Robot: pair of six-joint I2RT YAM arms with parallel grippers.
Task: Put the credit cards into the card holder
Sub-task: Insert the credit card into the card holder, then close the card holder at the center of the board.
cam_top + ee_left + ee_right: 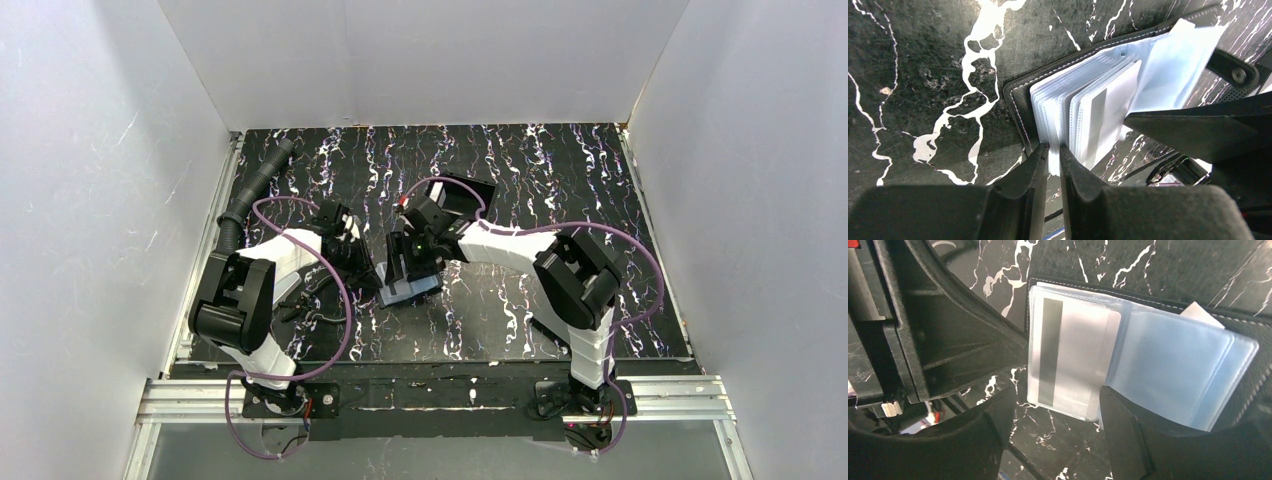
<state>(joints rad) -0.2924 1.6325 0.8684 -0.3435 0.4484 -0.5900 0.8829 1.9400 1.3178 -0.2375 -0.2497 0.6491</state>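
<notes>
Both wrist views show card point(1073, 360) stripe

The card holder point(1083, 286), black leather with pale stitching, lies open just below both grippers, its clear sleeves point(1173, 365) fanned upward. One sleeve edge is pinched at the tips of the left gripper point(1052, 156). A silvery credit card point(1073, 355) with a dark stripe sits inside a sleeve, in the gap between the spread fingers of the right gripper point(1055, 400).
</notes>
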